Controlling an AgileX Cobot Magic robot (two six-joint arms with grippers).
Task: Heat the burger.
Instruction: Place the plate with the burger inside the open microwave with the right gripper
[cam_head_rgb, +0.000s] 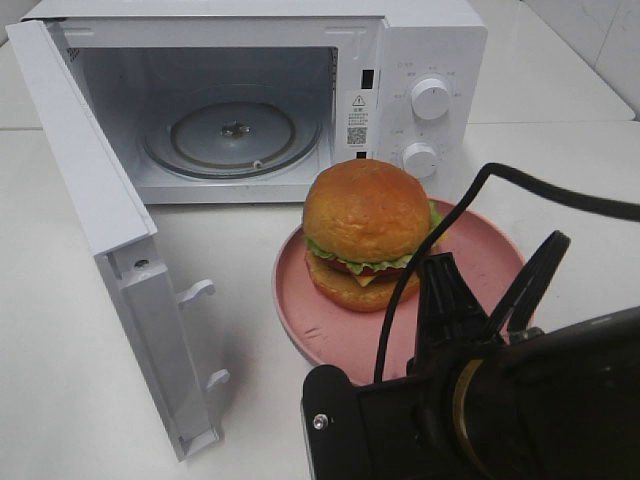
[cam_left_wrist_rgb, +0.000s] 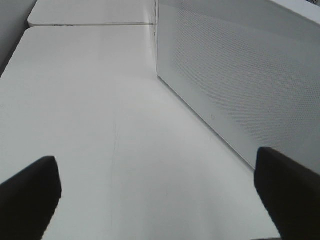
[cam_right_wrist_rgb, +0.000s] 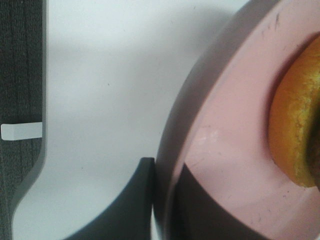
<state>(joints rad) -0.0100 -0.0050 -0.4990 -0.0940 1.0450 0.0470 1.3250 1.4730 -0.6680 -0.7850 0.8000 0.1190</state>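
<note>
The burger (cam_head_rgb: 367, 232), with a golden bun, lettuce and cheese, sits on a round pink plate (cam_head_rgb: 330, 330) in front of the open microwave (cam_head_rgb: 425, 60). My right gripper (cam_head_rgb: 440, 278) is shut on the plate's near rim. In the right wrist view, the right gripper (cam_right_wrist_rgb: 167, 200) has one dark finger (cam_right_wrist_rgb: 131, 205) under the plate rim (cam_right_wrist_rgb: 220, 135) and the other on top, with the bun (cam_right_wrist_rgb: 295, 125) just beyond. My left gripper (cam_left_wrist_rgb: 160, 200) stands open over bare table beside a perforated white panel of the microwave (cam_left_wrist_rgb: 240, 75), holding nothing.
The microwave door (cam_head_rgb: 90, 190) swings out to the left toward the front, its latch hooks (cam_head_rgb: 195, 292) facing the plate. A glass turntable (cam_head_rgb: 232, 135) lies inside the cavity. Two knobs (cam_head_rgb: 430, 98) are on the right panel. The white table (cam_head_rgb: 60, 380) spreads around.
</note>
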